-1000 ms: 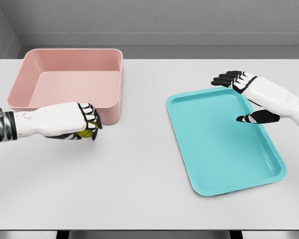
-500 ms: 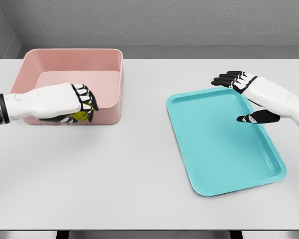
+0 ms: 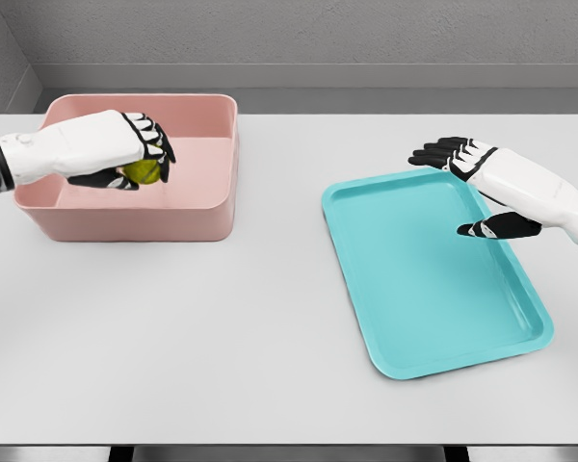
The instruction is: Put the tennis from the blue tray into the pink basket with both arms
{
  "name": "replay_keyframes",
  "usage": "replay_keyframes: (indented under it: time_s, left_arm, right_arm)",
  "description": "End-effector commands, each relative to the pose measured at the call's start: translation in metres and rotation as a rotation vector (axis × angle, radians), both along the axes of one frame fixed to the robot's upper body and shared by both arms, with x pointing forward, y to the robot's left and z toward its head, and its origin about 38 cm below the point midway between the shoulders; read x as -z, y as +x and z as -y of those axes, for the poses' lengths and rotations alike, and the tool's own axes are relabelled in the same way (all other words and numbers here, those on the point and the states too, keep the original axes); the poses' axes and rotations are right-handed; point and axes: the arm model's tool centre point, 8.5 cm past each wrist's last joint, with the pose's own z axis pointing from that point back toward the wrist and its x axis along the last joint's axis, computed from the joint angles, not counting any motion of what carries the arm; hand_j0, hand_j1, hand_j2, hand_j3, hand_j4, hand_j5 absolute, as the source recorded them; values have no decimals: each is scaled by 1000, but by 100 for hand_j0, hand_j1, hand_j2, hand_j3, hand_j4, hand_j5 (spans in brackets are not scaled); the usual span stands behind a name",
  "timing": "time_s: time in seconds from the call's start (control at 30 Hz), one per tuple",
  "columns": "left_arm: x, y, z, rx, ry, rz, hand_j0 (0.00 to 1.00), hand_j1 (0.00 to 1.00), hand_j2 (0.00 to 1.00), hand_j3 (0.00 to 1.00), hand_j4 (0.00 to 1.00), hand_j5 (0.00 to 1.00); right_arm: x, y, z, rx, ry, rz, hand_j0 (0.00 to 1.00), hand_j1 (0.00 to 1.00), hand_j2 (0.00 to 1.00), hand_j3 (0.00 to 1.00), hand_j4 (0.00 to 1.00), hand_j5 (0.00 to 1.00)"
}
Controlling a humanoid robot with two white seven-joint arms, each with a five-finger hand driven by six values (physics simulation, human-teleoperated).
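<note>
Left hand (image 3: 125,149) has risen from the front wall to above the pink basket (image 3: 135,219), fingers clenched around the tennis ball (image 3: 143,171), ready for release. Right hand (image 3: 472,183) hovers open-fingered over the blue tray (image 3: 433,318).

We see a pink basket (image 3: 135,207) that looks like smooth matt plastic with soft rounded walls. The blue tray (image 3: 433,279) reads as smooth plastic too, slight sheen along its raised rim. The table (image 3: 241,327) is a plain matt white surface, no grain. Both hands, left hand (image 3: 135,154) and right hand (image 3: 467,164), show glossy white hard shells with black matt finger segments. The tennis ball (image 3: 143,172) looks yellow-green, dull; we cannot tell its texture.
</note>
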Motion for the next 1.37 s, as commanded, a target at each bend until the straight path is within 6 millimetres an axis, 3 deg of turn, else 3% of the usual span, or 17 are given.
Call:
replay_keyframes:
  time_s: [0.0, 0.37, 0.4, 0.43, 0.47, 0.93, 1.07, 1.33]
  left_arm:
    - [12, 7, -1, -22, -16, -33, 45, 45, 45, 45, 45, 45]
    - [10, 34, -9, -88, -23, -43, 48, 48, 48, 48, 48, 48]
    - [10, 35, -11, -92, -22, -42, 55, 55, 55, 55, 55, 55]
    - [11, 35, -10, -93, -32, -45, 84, 84, 84, 84, 84, 84]
    - [11, 35, -8, -88, -36, -45, 100, 100, 100, 100, 100, 100]
    - [-4, 39, -22, -118, -59, -32, 100, 100, 100, 100, 100, 100]
    - [-15, 31, -54, -170, -75, -43, 100, 100, 100, 100, 100, 100]
    - [-11, 14, -113, -294, -61, -92, 100, 100, 100, 100, 100, 100]
  right_arm:
    - [-1, 0, 0, 1, 7, -2, 100, 100, 100, 100, 100, 100]
    - [-1, -2, 6, 16, 10, 1, 100, 100, 100, 100, 100, 100]
    - [-1, -4, 10, 29, 13, 0, 100, 100, 100, 100, 100, 100]
    - [-1, -4, 10, 30, 12, 2, 100, 100, 100, 100, 100, 100]
    - [-1, -4, 10, 30, 13, 2, 100, 100, 100, 100, 100, 100]
    - [-1, -4, 10, 30, 14, 2, 100, 100, 100, 100, 100, 100]
    - [-1, -4, 10, 30, 14, 2, 100, 100, 100, 100, 100, 100]
    - [-2, -4, 11, 31, 12, 3, 100, 100, 100, 100, 100, 100]
